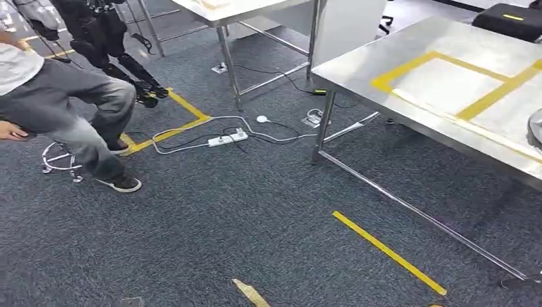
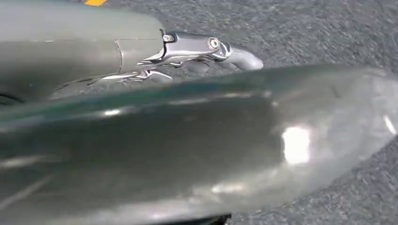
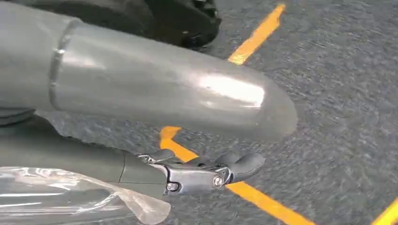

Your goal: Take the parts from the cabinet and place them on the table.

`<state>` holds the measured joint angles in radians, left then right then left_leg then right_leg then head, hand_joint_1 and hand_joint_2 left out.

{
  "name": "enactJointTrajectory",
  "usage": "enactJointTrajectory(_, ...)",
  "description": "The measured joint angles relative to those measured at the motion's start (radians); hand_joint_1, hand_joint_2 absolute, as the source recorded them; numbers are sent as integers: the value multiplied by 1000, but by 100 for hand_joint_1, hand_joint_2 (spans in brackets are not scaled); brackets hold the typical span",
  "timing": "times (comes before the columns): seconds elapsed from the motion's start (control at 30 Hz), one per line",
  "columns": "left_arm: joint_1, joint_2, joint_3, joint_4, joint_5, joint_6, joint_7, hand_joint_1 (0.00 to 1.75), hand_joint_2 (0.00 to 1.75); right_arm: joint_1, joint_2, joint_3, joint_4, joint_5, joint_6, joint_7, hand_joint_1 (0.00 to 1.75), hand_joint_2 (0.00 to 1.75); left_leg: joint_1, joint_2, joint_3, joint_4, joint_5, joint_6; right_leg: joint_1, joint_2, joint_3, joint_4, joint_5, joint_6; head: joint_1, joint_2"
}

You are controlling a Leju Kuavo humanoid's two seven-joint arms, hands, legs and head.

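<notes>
Both hands are empty, hanging low over carpet. Steel table (image 1: 447,83), taped for placement, is seen ahead, right.

1. Dark grey carpet floor (image 1: 211,217) crossed by yellow tape lines (image 1: 388,252).
2. Steel table (image 1: 447,121) at right, marked with yellow tape rectangles.
3. Second metal-legged table (image 1: 249,9) farther back.
4. White power strip (image 1: 227,137) and cables trailing on the carpet between the tables.
</notes>
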<state>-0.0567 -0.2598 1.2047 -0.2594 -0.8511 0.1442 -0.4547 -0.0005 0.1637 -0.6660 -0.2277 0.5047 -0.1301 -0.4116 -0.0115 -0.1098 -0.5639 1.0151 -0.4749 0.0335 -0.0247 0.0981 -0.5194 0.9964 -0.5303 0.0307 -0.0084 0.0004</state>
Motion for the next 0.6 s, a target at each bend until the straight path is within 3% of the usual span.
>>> enactJointTrajectory(0.07,7,0,2,0,8,-10,1,0,0,1,0,11,2,17,3,16,0,0,7,-24,-9,-3,9,-15,9,-22,1,9,1,-8,0,0)
enactJointTrajectory(0.1,11,0,3,0,11,-21,-5,0,0,0,0,14,2,26,5,16,0,0,7,-37,-14,0,9,-19,5,-37,4,1,6,-16,0,0)
enactJointTrajectory(0.17,12,1,4,0,17,-40,-16,0,0,0,3,23,3,29,12,9,0,0,3,49,-35,54,-32,-28,5,-66,8,-3,8,-26,-10,0)
enactJointTrajectory(0.2,8,1,5,0,18,-46,-17,0,0,1,3,23,3,19,22,1,0,0,5,77,-71,132,-74,-34,7,-86,9,-3,5,-31,-10,0)
enactJointTrajectory(0.27,6,1,6,0,19,-50,-19,0,0,0,3,22,3,10,25,-6,0,0,10,93,-140,280,-133,-41,10,-123,11,-3,1,-35,-10,0)
enactJointTrajectory(0.3,8,2,7,0,19,-52,-19,0,0,-1,3,22,3,6,27,-8,0,0,14,95,-152,308,-133,-43,11,-138,12,-3,-1,-35,-10,0)
enactJointTrajectory(0.37,13,2,11,0,19,-53,-19,0,0,-7,3,21,3,-3,26,-17,0,0,17,100,-116,237,-75,-43,11,-163,17,-3,-6,-34,-10,0)
enactJointTrajectory(0.4,14,3,12,0,19,-56,-18,0,0,-12,3,17,3,-18,11,-28,0,0,17,114,-69,146,-26,-40,11,-177,22,-3,-9,-31,-10,0)
enactJointTrajectory(0.43,14,3,12,0,18,-58,-13,0,0,-16,3,11,3,-24,-8,-34,0,0,15,147,-24,58,13,-36,11,-188,28,-3,-13,-27,-11,0)
enactJointTrajectory(0.47,12,5,12,0,16,-59,-4,0,0,-19,3,6,3,-25,-23,-34,0,0,5,196,-7,27,-1,-33,14,-195,27,-3,-16,-21,-10,0)
enactJointTrajectory(0.5,7,7,12,0,9,-58,9,0,0,-23,3,1,3,-18,-52,-31,0,0,-3,204,-2,3,-9,-23,20,-206,24,1,-23,-12,-11,0)
enactJointTrajectory(0.6,13,18,12,0,-2,-53,31,0,0,-43,2,0,3,16,-93,-16,0,0,-7,173,-13,7,-10,-9,20,-242,38,-4,-25,-1,-6,0)
